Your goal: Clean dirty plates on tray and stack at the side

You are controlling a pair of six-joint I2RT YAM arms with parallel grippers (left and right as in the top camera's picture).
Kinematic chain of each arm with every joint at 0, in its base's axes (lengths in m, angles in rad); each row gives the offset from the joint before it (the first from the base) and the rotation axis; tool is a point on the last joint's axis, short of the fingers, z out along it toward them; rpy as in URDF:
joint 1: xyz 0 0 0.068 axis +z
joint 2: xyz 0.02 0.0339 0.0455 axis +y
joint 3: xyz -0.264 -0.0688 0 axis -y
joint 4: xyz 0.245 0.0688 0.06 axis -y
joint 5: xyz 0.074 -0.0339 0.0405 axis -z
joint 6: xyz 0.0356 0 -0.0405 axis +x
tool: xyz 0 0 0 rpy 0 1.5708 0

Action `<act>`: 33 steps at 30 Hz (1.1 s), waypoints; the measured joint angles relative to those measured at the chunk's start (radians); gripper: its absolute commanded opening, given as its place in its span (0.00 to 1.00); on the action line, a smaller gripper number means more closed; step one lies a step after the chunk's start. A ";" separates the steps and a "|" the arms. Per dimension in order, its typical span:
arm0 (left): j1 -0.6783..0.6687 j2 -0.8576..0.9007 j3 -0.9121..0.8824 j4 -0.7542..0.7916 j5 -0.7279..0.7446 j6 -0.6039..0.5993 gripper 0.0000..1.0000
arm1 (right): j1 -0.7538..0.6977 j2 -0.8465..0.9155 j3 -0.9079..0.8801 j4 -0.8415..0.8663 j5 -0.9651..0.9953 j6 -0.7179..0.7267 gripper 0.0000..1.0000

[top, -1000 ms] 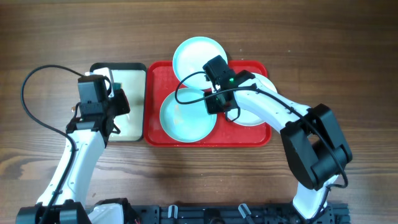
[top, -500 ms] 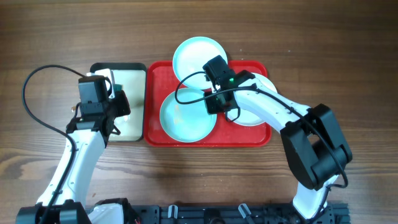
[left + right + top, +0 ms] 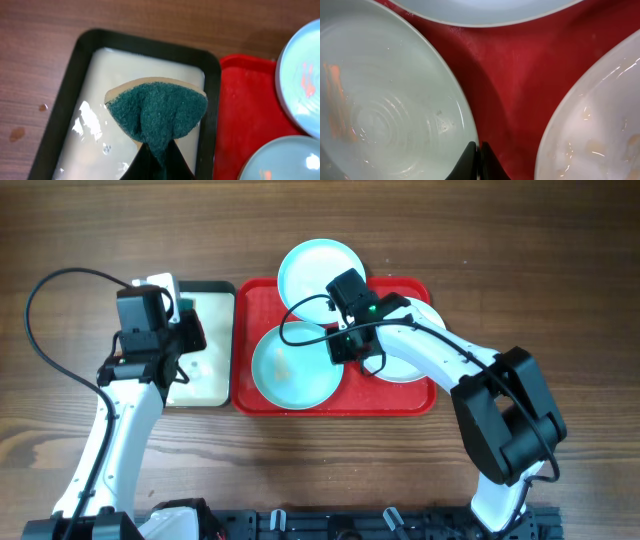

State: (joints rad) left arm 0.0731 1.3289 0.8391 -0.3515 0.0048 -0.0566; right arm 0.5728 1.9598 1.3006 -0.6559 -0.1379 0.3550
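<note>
The red tray (image 3: 400, 395) holds three plates. A pale aqua plate (image 3: 290, 370) with an orange smear lies at its front left. My right gripper (image 3: 340, 348) is shut on that plate's right rim (image 3: 470, 131), one finger on each side of the edge. A second aqua plate (image 3: 318, 270) overhangs the tray's far edge. The white plate (image 3: 405, 365) lies at the right, partly under the right arm. My left gripper (image 3: 159, 156) is shut on a green scouring sponge (image 3: 157, 110) and hangs over the black-rimmed tray (image 3: 90, 70).
The black-rimmed tray (image 3: 215, 288) with a wet cream inside sits right against the red tray's left side. Bare wooden table (image 3: 500, 240) surrounds both. Cables loop beside the left arm (image 3: 35, 320) and over the plates (image 3: 300, 325).
My left arm has risen a little with the sponge. The front aqua plate has slid slightly left in the right gripper's hold.
</note>
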 measured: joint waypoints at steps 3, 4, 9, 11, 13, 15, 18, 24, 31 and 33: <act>-0.005 0.000 0.002 -0.029 0.005 -0.012 0.04 | 0.000 0.000 0.000 0.000 0.000 0.000 0.04; -0.010 0.000 0.002 -0.038 0.017 -0.024 0.04 | 0.000 0.000 0.000 0.000 0.000 0.000 0.04; -0.085 0.000 0.002 -0.042 0.131 -0.145 0.04 | 0.000 0.000 0.000 0.001 -0.001 0.001 0.04; -0.123 0.000 0.002 -0.042 0.165 -0.197 0.04 | 0.000 0.000 0.000 0.001 0.000 0.001 0.04; -0.187 0.000 0.002 -0.043 0.195 -0.265 0.04 | 0.000 0.000 0.000 0.001 0.000 0.001 0.04; -0.236 0.000 0.002 -0.043 0.206 -0.300 0.04 | 0.000 0.000 0.000 0.001 -0.001 0.001 0.04; -0.321 0.016 0.002 -0.054 0.209 -0.369 0.04 | 0.000 0.000 0.000 0.002 -0.001 0.001 0.04; -0.424 0.138 0.003 -0.063 0.171 -0.448 0.04 | 0.000 0.000 0.000 0.002 -0.001 0.001 0.04; -0.458 0.190 0.003 -0.084 0.080 -0.503 0.04 | 0.000 0.000 0.000 0.002 -0.001 0.001 0.04; -0.457 0.190 0.003 -0.091 0.058 -0.511 0.04 | 0.000 0.000 0.000 0.002 -0.001 0.001 0.04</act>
State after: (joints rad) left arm -0.3843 1.5188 0.8417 -0.4427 0.0631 -0.5678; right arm 0.5728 1.9598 1.3006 -0.6540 -0.1390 0.3557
